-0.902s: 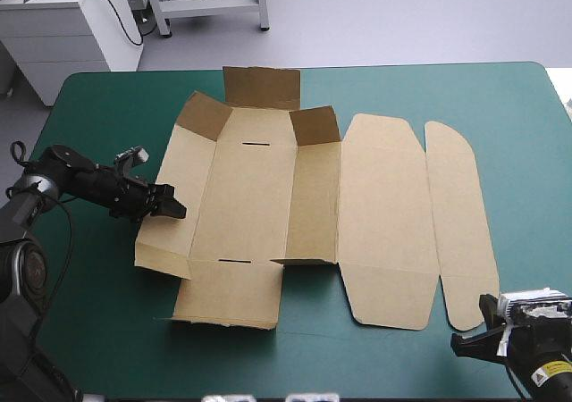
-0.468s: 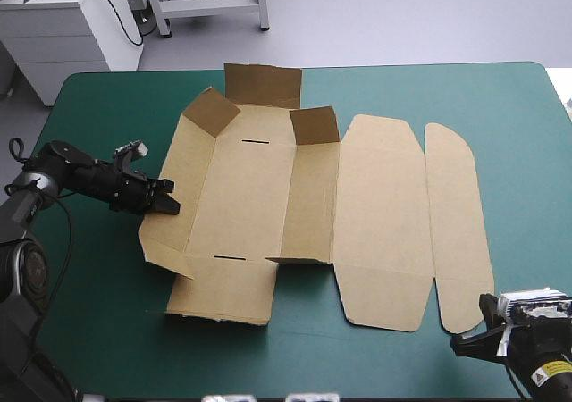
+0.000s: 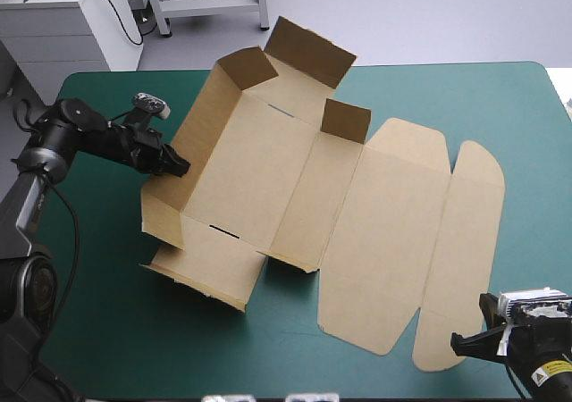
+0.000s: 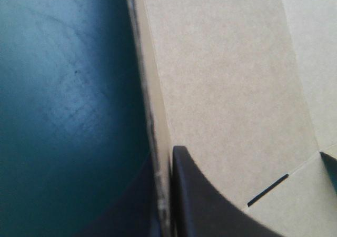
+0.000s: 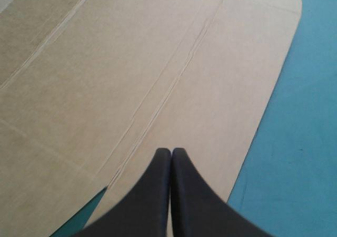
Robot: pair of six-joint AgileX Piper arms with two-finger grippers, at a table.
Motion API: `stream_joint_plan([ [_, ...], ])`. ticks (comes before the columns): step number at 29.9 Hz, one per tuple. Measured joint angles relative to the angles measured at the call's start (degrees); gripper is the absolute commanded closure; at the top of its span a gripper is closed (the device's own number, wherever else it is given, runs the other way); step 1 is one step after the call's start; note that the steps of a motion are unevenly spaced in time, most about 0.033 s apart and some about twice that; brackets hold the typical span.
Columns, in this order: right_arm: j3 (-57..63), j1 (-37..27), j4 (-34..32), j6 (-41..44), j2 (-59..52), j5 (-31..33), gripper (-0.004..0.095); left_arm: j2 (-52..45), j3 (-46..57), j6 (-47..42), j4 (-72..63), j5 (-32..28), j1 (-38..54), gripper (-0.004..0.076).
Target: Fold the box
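Note:
The brown box (image 3: 295,179) is a cut sheet lying askew across the teal-green cover, its left part tipped up, with short flaps standing at its far end. My left gripper (image 3: 176,164) is shut on the edge of the box's left wall and holds it off the table. In the left wrist view the board's edge (image 4: 158,105) runs down between the black fingers of the left gripper (image 4: 163,160), and a slot shows in the panel beside them. My right gripper (image 3: 460,342) sits shut at the table's near right. In its own view the right gripper (image 5: 171,151) points over the lid's outer flap (image 5: 237,79).
The box's raised far flaps (image 3: 308,49) stand close to the table's far edge. Bare teal-green cover (image 3: 98,304) lies at the near left, under my left arm, and along the right edge (image 3: 536,196).
My left gripper has risen and moved toward the far side, lifting the box's left wall. The whole sheet has swung round on the table. The right gripper has not moved.

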Motion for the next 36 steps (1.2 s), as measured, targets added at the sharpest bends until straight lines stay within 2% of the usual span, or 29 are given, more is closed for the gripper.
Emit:
stream_joint_plan([
  [6,0.00,0.00,0.00,0.00,0.10,0.00,0.0928,-1.27,-4.33,0.90,10.99,-3.43,-8.73,0.0733],
  [16,0.04,0.00,0.00,0.00,0.10,0.00,0.0928,-2.49,-10.04,4.85,26.00,-14.14,-25.87,0.0732],
  [21,0.04,0.00,0.00,0.00,0.33,0.00,0.0928,-2.49,-10.67,8.33,29.67,-18.96,-33.55,0.0732],
  [29,0.04,0.00,0.00,0.00,0.38,0.00,0.0928,-2.72,-10.73,13.50,32.75,-21.91,-41.90,0.0733],
  [32,0.04,0.00,0.00,0.00,0.38,0.00,0.0928,-2.74,-10.77,12.66,37.05,-22.98,-45.27,0.0733],
  [36,-0.11,0.00,0.00,0.00,0.95,0.00,0.0927,-2.93,-8.87,6.54,47.35,-26.84,-50.80,0.0733],
])
